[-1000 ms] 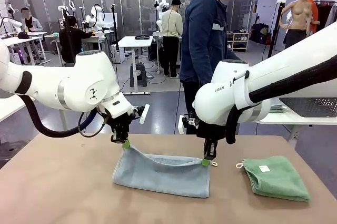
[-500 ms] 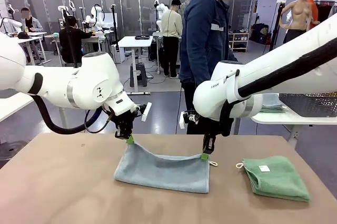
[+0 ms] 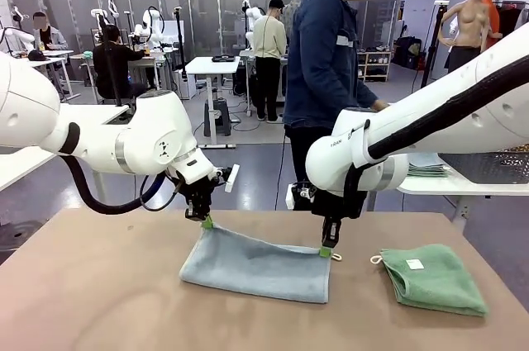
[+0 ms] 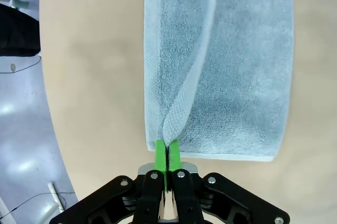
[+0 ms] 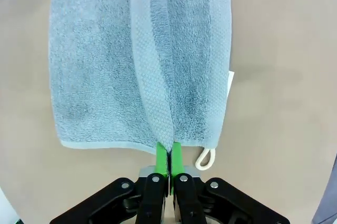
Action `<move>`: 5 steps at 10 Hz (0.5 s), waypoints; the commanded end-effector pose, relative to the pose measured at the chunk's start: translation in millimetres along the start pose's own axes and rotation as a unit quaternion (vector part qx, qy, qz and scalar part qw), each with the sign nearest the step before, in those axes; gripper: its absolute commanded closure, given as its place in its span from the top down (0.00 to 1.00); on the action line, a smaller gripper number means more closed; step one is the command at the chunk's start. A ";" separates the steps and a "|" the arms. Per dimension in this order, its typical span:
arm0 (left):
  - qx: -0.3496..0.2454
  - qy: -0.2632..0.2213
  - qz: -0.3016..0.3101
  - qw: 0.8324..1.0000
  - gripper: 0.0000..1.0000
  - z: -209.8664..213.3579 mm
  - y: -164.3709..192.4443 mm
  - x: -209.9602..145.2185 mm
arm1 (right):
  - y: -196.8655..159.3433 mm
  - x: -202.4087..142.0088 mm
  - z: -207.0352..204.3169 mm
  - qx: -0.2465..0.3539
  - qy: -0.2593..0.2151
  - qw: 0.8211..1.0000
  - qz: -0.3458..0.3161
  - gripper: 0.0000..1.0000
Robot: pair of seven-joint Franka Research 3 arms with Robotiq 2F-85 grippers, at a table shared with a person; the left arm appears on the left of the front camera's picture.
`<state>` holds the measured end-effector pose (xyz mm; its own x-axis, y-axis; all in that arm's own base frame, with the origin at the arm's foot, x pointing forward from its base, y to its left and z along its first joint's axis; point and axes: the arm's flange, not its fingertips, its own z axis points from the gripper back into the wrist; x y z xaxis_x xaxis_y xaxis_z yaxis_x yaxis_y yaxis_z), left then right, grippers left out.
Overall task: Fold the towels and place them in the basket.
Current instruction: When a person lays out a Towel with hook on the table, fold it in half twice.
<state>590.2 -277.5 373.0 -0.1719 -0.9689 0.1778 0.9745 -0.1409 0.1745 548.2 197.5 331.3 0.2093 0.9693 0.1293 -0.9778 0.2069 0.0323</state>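
The left claw [image 3: 205, 221] and right claw [image 3: 327, 249] each pinch a top corner of the pale blue terry towel [image 3: 256, 267], pads closed on it. They have carried that edge back and lower, so the towel lies flatter on the tan tabletop [image 3: 99, 285]. The fold looks nearly laid, with release likely next.

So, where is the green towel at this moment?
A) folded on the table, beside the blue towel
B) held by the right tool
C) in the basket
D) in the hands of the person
A: the green towel lies folded on the table, on the robot's right of the blue towel and apart from it, with nothing touching it.
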 end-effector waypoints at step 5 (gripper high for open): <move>0.022 -0.009 -0.003 1.000 0.86 6.9 -4.3 -0.9 | 0.0 1.7 2.1 -0.059 -0.003 0.998 0.002 0.80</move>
<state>590.1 -280.7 373.7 -0.1777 -0.9663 0.1862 0.9721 -0.1429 0.1861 554.5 202.1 334.9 0.1798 0.9739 0.1385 -0.9818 0.1865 -0.0370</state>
